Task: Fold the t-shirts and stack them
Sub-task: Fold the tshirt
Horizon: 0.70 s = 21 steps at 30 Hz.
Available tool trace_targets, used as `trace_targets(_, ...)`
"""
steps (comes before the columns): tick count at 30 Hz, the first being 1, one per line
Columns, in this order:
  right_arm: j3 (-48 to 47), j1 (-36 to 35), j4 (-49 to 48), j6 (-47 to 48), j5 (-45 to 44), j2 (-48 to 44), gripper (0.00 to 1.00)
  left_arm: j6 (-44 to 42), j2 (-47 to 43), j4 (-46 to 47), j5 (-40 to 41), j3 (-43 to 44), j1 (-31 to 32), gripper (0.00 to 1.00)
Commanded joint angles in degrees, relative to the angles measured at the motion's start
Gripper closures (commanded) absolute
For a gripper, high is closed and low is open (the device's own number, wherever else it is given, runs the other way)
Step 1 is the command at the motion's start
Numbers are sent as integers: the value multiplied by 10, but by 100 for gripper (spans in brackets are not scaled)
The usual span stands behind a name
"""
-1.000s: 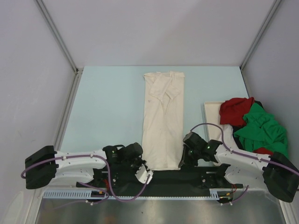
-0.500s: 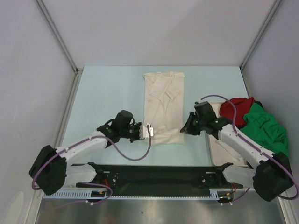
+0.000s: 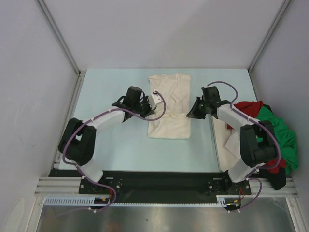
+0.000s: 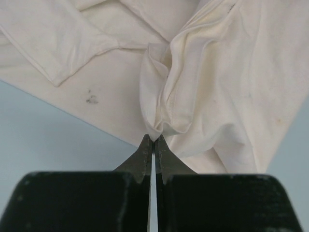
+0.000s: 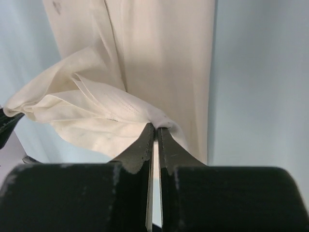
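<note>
The cream t-shirt [image 3: 170,104] lies in a long strip on the pale blue table, its near part lifted and carried over the far part. My left gripper [image 3: 155,108] is shut on the shirt's left hem corner [image 4: 159,126]. My right gripper [image 3: 189,112] is shut on the right hem corner [image 5: 161,123]. Both hold the cloth a little above the shirt's middle. The red t-shirt [image 3: 246,112] and the bright green t-shirt [image 3: 270,133] lie bunched in a heap at the right.
A white tray [image 3: 218,145] lies on the table at the right, partly under the heap. The enclosure's walls and metal posts [image 3: 60,38] border the table. A black base rail [image 3: 159,181] runs along the near edge.
Both grippers have moved away from the near edge toward the far side, carrying the cream shirt's hem with them. The shirt's near half now folds over its far half.
</note>
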<state>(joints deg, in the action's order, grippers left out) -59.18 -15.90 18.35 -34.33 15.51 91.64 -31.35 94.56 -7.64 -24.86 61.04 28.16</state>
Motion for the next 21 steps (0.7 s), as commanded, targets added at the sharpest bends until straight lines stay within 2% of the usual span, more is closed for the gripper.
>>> trace_targets(1,-59,19,-45,21,24,49,100,31,41,-28,28,59,-10,100)
trace_targets(5,-98,31,-50,24,36,98,100,59,90,-44,68,123,-22,100)
trace_targets(13,-150,44,-44,29,50,152,100,69,128,-61,66,167,-27,100)
trace_targets(17,-136,46,-38,29,59,133,100,69,107,-82,42,162,-27,100)
trace_targets(21,-61,43,-33,22,66,49,100,63,50,-119,1,121,-25,100)
